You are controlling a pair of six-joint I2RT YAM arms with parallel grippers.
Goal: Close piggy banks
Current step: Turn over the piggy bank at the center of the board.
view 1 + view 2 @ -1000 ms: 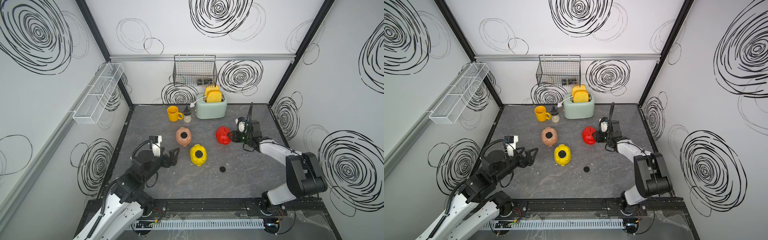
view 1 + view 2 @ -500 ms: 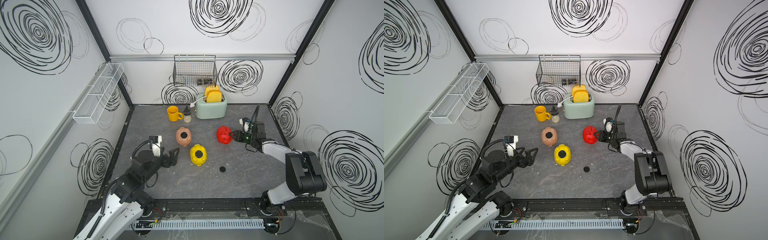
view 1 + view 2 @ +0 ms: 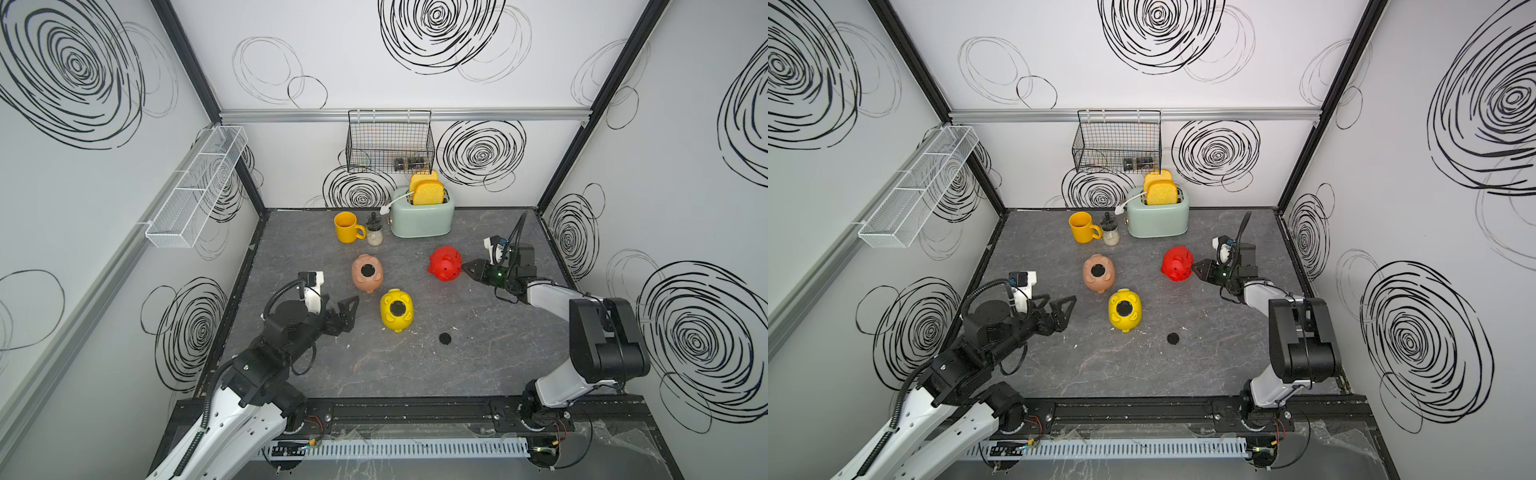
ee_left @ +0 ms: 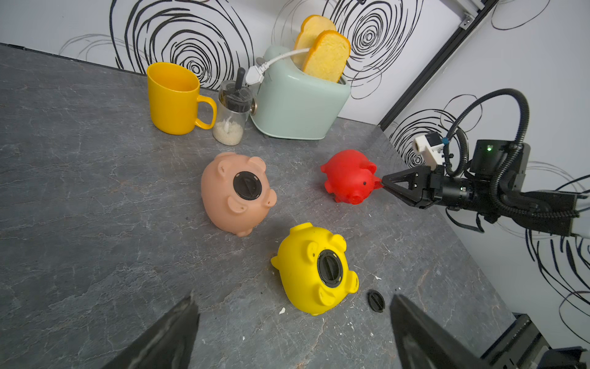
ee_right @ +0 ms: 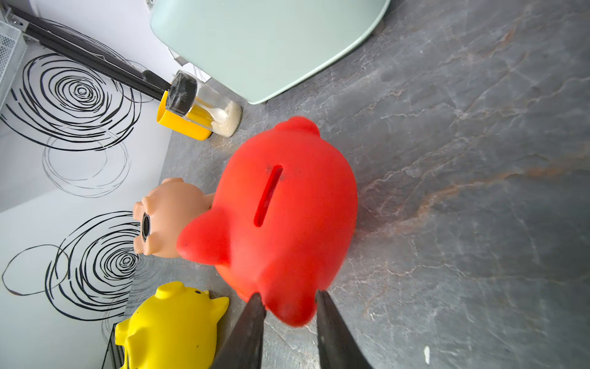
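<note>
A grey stone-look tabletop (image 3: pixel 415 374) fills the floor of a white booth with black scribbled rings on its walls. Nearest the front edge, a loose black round plug (image 3: pixel 445 338) lies flat at 4 o'clock of the yellow piggy bank (image 3: pixel 396 316). That bank rests belly up near the middle, a black plug seated in its belly hole. At its 9 o'clock the left end effector (image 3: pixel 350 309) hovers with its jaws spread wide and nothing between them. At 11 o'clock of the yellow one lies the pink piggy bank (image 3: pixel 367 273), also belly up and plugged. At 1 o'clock is the red piggy bank (image 3: pixel 445 264), its coin slot showing in the right wrist view and its belly hidden. The right end effector (image 3: pixel 466 265), at its 3 o'clock, has its fingertips (image 5: pixel 255 306) drawn in on both sides of an ear. Along the far edge at 12 o'clock stand a yellow mug (image 3: pixel 347 227), a small jar (image 3: pixel 375 232) and a mint toaster (image 3: pixel 422 216) with toast
</note>
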